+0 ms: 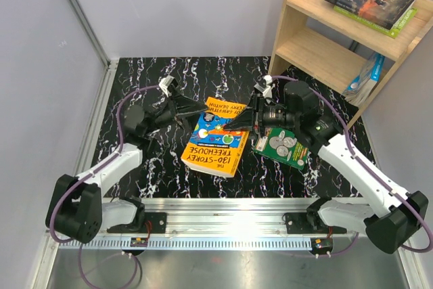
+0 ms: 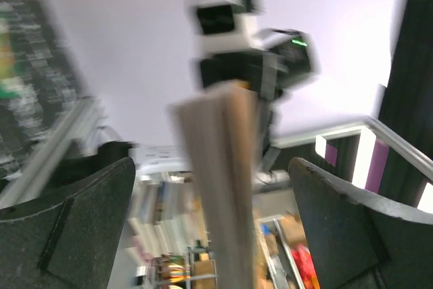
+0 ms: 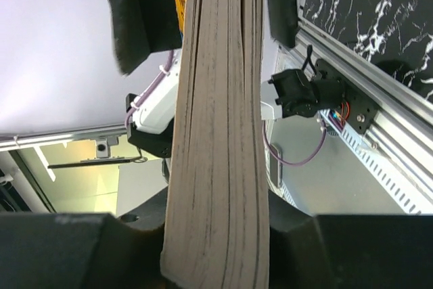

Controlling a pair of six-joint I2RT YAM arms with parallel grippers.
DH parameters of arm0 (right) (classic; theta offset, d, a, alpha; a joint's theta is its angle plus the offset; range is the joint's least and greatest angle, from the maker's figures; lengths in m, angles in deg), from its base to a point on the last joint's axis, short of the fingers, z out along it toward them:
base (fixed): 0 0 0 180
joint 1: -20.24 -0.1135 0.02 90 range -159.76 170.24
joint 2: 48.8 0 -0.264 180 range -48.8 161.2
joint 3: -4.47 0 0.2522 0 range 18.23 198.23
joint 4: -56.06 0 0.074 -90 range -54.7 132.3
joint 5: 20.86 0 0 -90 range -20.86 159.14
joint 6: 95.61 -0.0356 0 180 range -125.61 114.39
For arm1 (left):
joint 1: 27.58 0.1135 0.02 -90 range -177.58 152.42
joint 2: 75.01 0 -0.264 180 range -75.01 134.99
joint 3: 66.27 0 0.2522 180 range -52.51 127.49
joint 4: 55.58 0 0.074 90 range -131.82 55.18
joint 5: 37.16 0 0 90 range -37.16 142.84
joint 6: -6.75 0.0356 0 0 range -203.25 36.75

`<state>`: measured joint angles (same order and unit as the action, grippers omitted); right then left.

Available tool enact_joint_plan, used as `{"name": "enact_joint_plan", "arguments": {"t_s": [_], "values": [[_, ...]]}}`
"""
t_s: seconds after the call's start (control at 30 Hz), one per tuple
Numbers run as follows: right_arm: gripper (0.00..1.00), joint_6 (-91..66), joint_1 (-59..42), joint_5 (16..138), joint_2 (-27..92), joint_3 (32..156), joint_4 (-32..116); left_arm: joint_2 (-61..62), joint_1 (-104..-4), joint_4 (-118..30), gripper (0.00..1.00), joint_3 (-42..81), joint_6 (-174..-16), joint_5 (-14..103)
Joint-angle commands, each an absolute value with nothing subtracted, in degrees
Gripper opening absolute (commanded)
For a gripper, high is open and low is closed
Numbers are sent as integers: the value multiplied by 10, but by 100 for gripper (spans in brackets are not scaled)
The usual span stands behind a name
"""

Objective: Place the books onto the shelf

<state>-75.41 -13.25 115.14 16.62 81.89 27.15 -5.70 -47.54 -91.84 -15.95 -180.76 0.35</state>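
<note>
Black marble table (image 1: 139, 76), right gripper (image 1: 246, 120) clamped on yellow book (image 1: 213, 145), left gripper (image 1: 197, 107) apart.

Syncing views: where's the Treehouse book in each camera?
Top external: Treehouse book, centre, cover up.
Left wrist: its page edge, centre, blurred.
Right wrist: its page edge fills the centre.
Shared landmark: black marbled tabletop.

Five books (image 1: 215, 143), one wooden shelf (image 1: 312, 51), one left hand (image 1: 200, 107) and one right hand (image 1: 242, 121)
</note>
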Motion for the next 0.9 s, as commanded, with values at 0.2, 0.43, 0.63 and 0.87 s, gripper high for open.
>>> {"name": "enact_joint_plan", "arguments": {"t_s": [0.2,0.43,0.63,0.87], "values": [[0,-756,-129,1152,200,807,418,-29,-475,-1353,86,-144,-2060,-38],[0,-749,-125,1175,258,849,465,-91,-476,-1098,24,-130,-1907,-134],[0,-756,-117,1179,269,856,465,-138,-504,-420,0,-6,-1435,-93],[100,-737,-113,1106,238,866,349,-137,-507,-347,0,29,-1406,22]]}}
